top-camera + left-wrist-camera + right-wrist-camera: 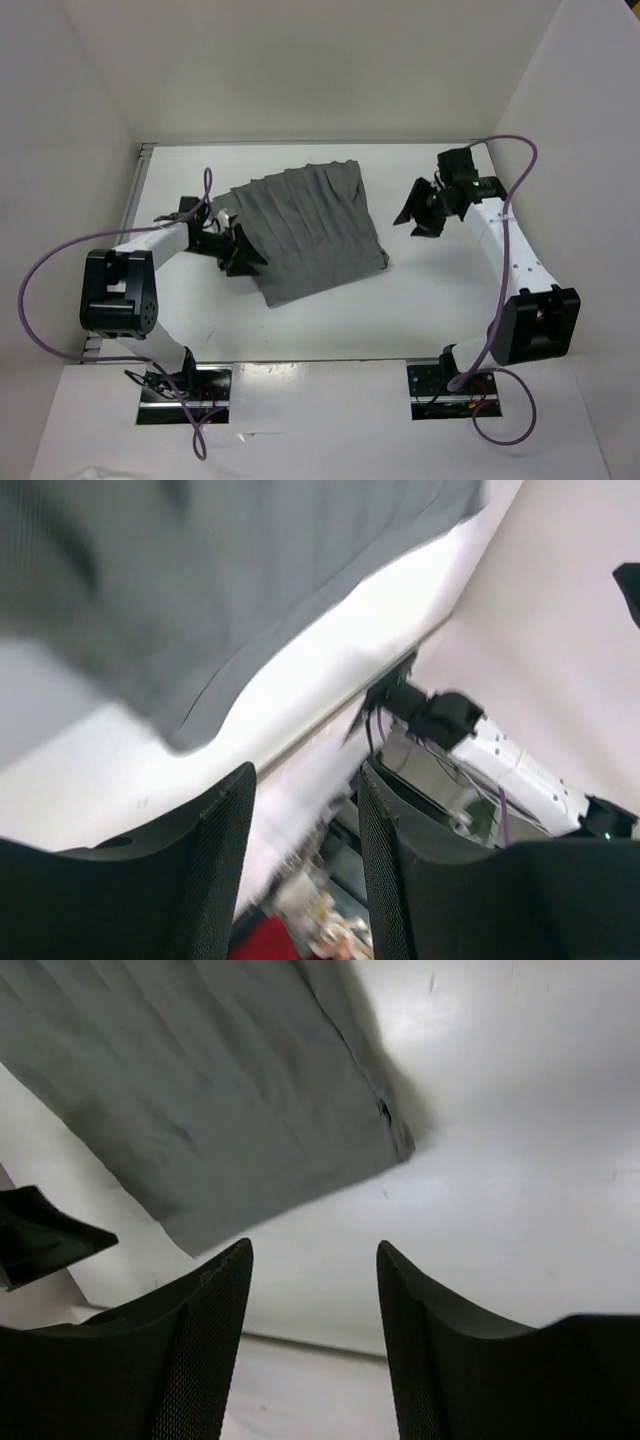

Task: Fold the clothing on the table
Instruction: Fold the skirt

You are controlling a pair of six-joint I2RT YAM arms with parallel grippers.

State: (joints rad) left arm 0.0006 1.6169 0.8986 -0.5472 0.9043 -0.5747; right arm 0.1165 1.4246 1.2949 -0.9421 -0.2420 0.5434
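While the grey clothing [310, 235] lies spread out on the shiny white counter [440, 300], both pincers stand open with nothing in them.

The clothing is soft and thin. It has four sides and is wider along its 12 o'clock edge than along its 6 o'clock edge. Long pleats run down it like stripes, and small wrinkles cross them. It sits near the middle of the counter, a bit toward 12 o'clock.

The left pincer [245, 250] is at the 9 o'clock edge of the cloth. I cannot tell if it touches the cloth. In the left wrist view its two black fingers [215, 880] have a rough, dotted face and a clear gap between them. The grey cloth is a blur beyond the tips.

The right pincer [415, 212] is at the 3 o'clock side of the cloth, a little apart from it. In the right wrist view its fingers [200, 1350] are black, curved and dotted too, and only bare white counter shows in the gap between them. Past the tips lies a corner of the cloth with a stitched hem along its edge.

Thin purple cables [30, 290] loop beside each arm. Plain white walls [300, 60] stand around the counter.
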